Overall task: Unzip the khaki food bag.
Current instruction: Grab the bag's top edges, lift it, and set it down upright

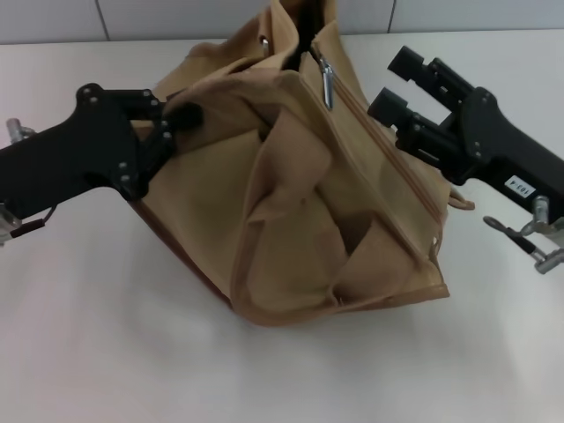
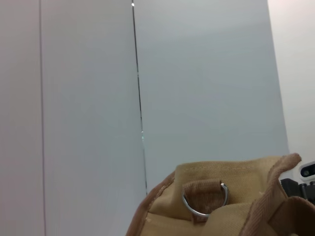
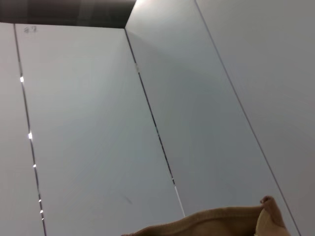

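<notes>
The khaki food bag [image 1: 326, 203] lies slumped and crumpled on the white table [image 1: 106, 335], its top end away from me. Its metal zipper pull [image 1: 326, 84] hangs near the far top, by a dark opening. My left gripper [image 1: 176, 119] is at the bag's left upper edge, shut on a fold of its fabric. My right gripper [image 1: 397, 84] is open and empty, just beside the bag's right upper side. The left wrist view shows the bag's top edge [image 2: 236, 206] with a metal ring [image 2: 204, 201]. The right wrist view shows only a strip of the bag [image 3: 221, 221].
A grey panelled wall [image 1: 176, 18] runs behind the table. Bare white table lies in front of the bag and to both sides under the arms. A small strap end [image 1: 463, 204] sticks out at the bag's right.
</notes>
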Robot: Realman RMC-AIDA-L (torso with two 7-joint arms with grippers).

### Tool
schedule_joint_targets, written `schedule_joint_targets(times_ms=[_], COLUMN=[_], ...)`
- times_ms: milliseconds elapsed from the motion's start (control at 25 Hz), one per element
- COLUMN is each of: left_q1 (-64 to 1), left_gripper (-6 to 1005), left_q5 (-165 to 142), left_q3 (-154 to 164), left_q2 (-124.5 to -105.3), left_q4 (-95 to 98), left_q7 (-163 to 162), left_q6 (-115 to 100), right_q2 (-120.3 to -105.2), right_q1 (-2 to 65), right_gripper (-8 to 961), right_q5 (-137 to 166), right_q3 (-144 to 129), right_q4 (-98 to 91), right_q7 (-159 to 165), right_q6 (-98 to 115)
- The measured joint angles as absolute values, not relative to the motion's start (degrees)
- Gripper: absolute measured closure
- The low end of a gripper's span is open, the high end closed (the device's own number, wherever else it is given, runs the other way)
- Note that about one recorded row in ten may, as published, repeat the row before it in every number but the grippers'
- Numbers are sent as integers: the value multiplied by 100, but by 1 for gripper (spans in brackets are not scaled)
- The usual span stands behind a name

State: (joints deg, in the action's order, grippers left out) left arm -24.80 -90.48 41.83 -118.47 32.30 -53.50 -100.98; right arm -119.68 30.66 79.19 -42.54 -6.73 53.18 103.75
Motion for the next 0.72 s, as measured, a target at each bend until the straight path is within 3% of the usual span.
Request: schedule_joint_targets(times_ms=[720], left_q1=[-2730], left_gripper=[944], left_q5=[-9024], left_q3=[4540], left_q2=[-11875], left_q4=[2825], left_q7=[-5115], left_q6=[-9743], right_q2=[-11989], right_q1=[3172], right_gripper=[207], right_q5=[7884], right_q3=[-4316], right_q4=[127], right_q7=[5064], right_q6=[10315])
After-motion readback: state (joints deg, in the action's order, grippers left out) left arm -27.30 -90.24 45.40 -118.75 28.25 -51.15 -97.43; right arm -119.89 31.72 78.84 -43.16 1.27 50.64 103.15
